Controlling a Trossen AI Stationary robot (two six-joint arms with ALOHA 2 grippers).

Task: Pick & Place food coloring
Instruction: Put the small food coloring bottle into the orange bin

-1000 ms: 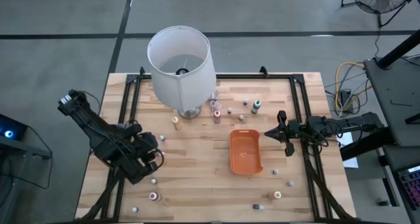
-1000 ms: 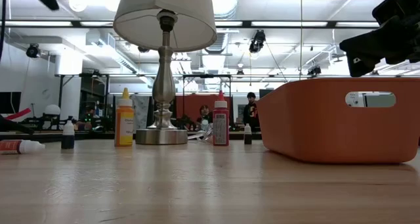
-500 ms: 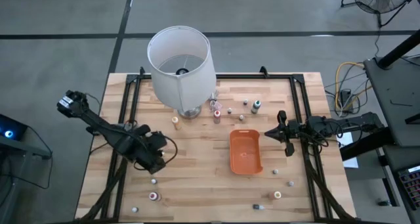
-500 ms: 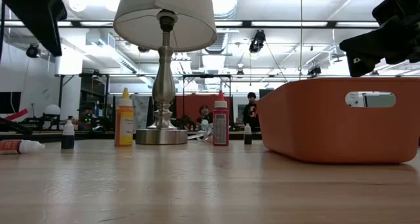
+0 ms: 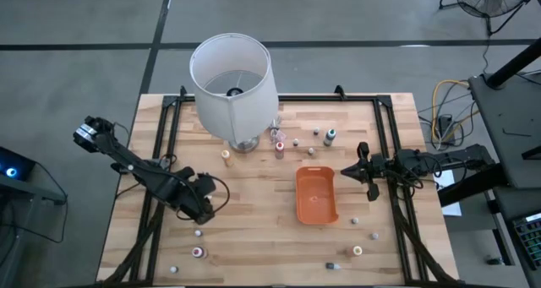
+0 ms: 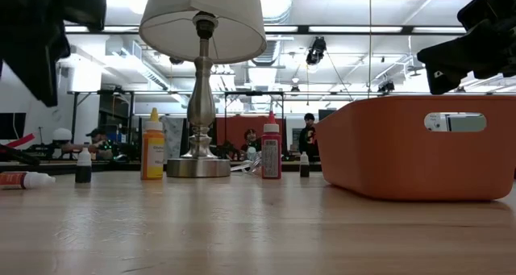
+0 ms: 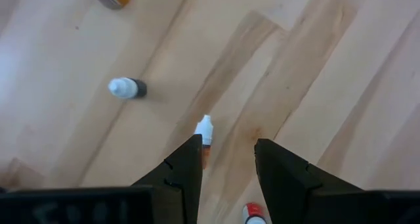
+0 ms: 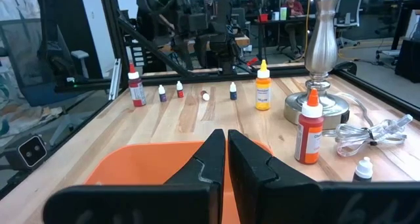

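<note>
Wooden table (image 5: 254, 229): lamp (image 5: 232, 81), orange tray (image 5: 316, 195)

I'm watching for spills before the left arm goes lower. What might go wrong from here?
The left gripper, fingers parted, hangs above a small lying bottle that sits nearer one finger, so a descent may knock it away. A second bottle stands close by and may get bumped too.

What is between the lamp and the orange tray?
In the high view, a red bottle stands on the table between the lamp base and the tray, with tiny bottles beside it. The low view shows it too.
</note>
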